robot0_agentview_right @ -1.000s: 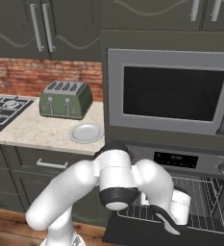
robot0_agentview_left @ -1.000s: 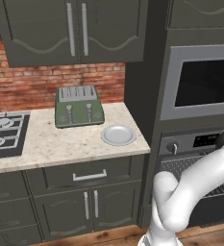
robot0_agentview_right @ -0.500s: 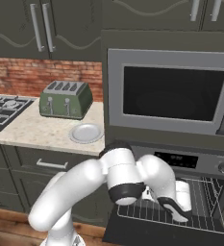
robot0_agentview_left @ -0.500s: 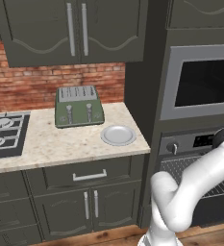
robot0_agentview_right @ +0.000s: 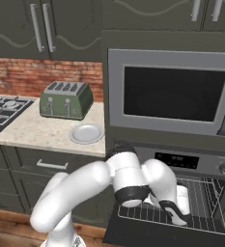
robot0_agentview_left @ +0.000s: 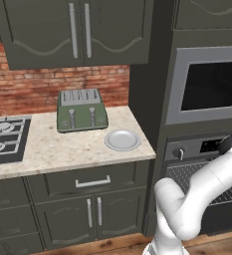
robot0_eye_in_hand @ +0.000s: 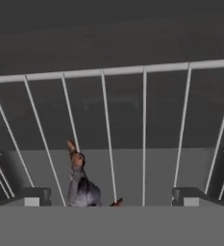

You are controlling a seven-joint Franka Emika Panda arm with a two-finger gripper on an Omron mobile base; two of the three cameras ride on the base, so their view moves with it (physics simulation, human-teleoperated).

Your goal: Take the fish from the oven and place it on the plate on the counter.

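Your gripper (robot0_eye_in_hand: 111, 197) is spread wide inside the open oven (robot0_agentview_right: 201, 193), holding nothing. The fish (robot0_eye_in_hand: 80, 185) lies on the wire rack (robot0_eye_in_hand: 132, 129) between the fingertips (robot0_eye_in_hand: 34, 195), nearer the left one in the hand view. Your plate (robot0_agentview_left: 122, 140) sits on the counter (robot0_agentview_left: 62, 149) beside the green toaster (robot0_agentview_left: 81, 110)

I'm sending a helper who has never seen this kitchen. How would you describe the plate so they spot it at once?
Start at the beige stone counter beside the tall oven column. The plate lies at the counter's right end, in front and to the right of the green toaster. It is small, round, pale grey-white and empty.
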